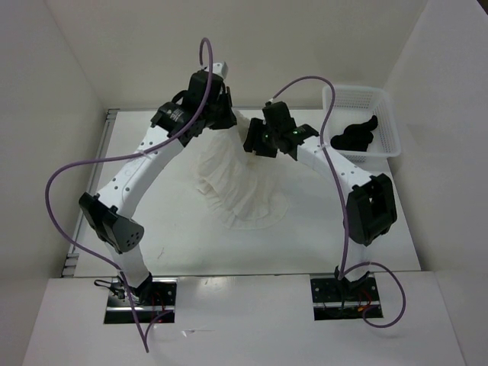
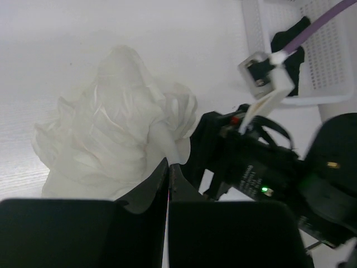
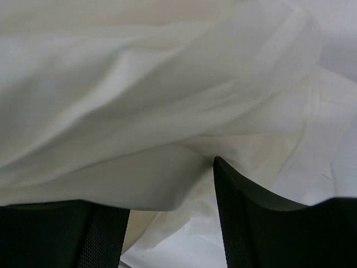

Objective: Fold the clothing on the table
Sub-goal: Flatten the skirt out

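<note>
Top external view: the clothing (image 1: 240,179) sits mid-table (image 1: 152,221) as a crumpled white heap. Its far end is drawn up toward the two grippers, and its lower hem spreads on the tabletop nearer the arm bases. No fold has been made yet. I judge this to be the early stage of picking up and spreading the garment so that it can be laid flat.

The left gripper (image 1: 219,113) has its jaws pressed together, and in its wrist view a thin edge of fabric appears pinched at the tips. The right gripper (image 3: 162,190) stands wide open, with fabric draped across the gap and against its fingers but not clamped.

The next move probably calls for the right jaws to close on a separate edge or corner. Both arms would then pull apart to stretch the cloth out without dragging it off toward the mesh basket (image 1: 385,114).
</note>
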{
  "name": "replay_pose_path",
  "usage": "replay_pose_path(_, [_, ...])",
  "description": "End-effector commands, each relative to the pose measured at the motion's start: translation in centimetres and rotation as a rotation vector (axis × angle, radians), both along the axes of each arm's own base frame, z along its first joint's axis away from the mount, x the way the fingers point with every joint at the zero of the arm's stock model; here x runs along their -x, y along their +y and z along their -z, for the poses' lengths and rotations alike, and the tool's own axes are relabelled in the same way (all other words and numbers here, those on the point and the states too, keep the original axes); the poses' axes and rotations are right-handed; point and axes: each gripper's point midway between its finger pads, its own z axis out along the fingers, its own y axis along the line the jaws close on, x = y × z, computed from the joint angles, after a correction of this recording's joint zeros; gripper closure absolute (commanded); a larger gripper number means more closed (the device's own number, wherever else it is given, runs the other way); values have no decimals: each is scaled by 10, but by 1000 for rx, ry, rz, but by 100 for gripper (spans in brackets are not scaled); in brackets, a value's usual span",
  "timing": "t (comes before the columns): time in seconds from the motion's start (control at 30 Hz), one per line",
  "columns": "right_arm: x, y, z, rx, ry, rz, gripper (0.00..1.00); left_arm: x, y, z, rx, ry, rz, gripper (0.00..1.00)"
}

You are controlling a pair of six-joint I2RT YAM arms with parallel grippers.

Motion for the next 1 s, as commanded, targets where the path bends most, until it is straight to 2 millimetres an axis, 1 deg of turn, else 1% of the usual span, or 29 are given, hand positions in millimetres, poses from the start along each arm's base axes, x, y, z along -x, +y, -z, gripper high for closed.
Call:
replay_pose_path(0.0, [-11,3,8,2,-27,-5,38,3,13,-75,101,-159,-2,100])
replay_pose_path(0.03, [-11,1,18,19,-14,5,38,3,16,-80,90,-173,-9,100])
replay_pose_path(0.07, [-13,-1,18,25,-17,13,38,-3,25,-82,72,-181,-33,100])
replay_pose_path(0.1, [-12,-4,24,46,-13,15,38,-3,36,-94,80,-199,-53,100])
replay_pose_path(0.13, [-13,-9,26,65,-13,33,38,-7,42,-96,63,-206,-66,100])
replay_pose_path(0.17, [-11,-13,32,89,-6,35,38,-7,49,-99,50,-211,-72,100])
replay_pose_path(0.2, [-12,-15,32,102,-13,38,38,-8,56,-105,51,-222,-92,100])
replay_pose_path(0.23, [-12,-20,35,124,-8,56,38,-9,68,-119,50,-253,-110,100])
replay_pose_path(0.27, [-9,-25,41,151,2,56,38,-9,76,-121,48,-252,-124,100])
replay_pose_path(0.3, [-11,-27,41,160,-3,66,38,-10,82,-128,43,-271,-132,100])
replay_pose_path(0.37, [-8,-38,42,191,10,83,38,-11,100,-135,33,-283,-165,100])
replay_pose_path(0.4, [-9,-41,36,193,-5,94,38,-11,107,-132,13,-275,-179,100])
replay_pose_path(0.43, [-9,-46,38,206,4,96,38,-15,117,-132,6,-277,-207,100])
replay_pose_path(0.47, [-10,-53,34,212,-1,114,38,-13,118,-131,5,-274,-207,100])
replay_pose_path(0.5, [-9,-54,28,205,-12,116,39,-15,125,-124,-7,-261,-228,100])
replay_pose_path(0.53, [-8,-60,33,220,1,118,43,-19,130,-117,-16,-248,-240,100])
replay_pose_path(0.57, [-6,-63,31,227,0,125,44,-18,130,-117,-13,-253,-240,100])
replay_pose_path(0.6, [-10,-70,31,235,-2,146,46,-18,137,-113,-20,-242,-253,100])
replay_pose_path(0.63, [-9,-70,28,237,2,145,48,-22,138,-99,-38,-216,-263,100])
replay_pose_path(0.67, [-8,-75,26,238,4,154,49,-22,142,-97,-39,-216,-272,100])
replay_pose_path(0.7, [-10,-79,24,239,6,163,49,-23,142,-86,-51,-191,-271,100])
replay_pose_path(0.73, [-8,-78,17,225,-2,157,51,-23,140,-88,-36,-210,-261,100])
replay_pose_path(0.77, [-8,-78,13,221,-10,158,54,-21,141,-68,-36,-169,-260,100])
replay_pose_path(0.8, [-7,-79,7,213,-23,159,55,-21,139,-58,-34,-158,-249,100])
replay_pose_path(0.83, [-7,-79,7,213,-24,159,55,-19,137,-56,-11,-162,-247,100])
replay_pose_path(0.87, [-8,-85,5,222,-20,175,56,-21,136,-29,-23,-106,-251,100])
replay_pose_path(0.9, [-5,-87,2,229,-20,168,56,-20,136,-18,-33,-82,-251,100])
replay_pose_path(0.93, [-6,-91,-6,224,-28,178,56,-21,136,-10,-39,-69,-250,100])
replay_pose_path(0.97, [-3,-89,-12,220,-35,159,58,-21,136,-2,-45,-57,-250,100])
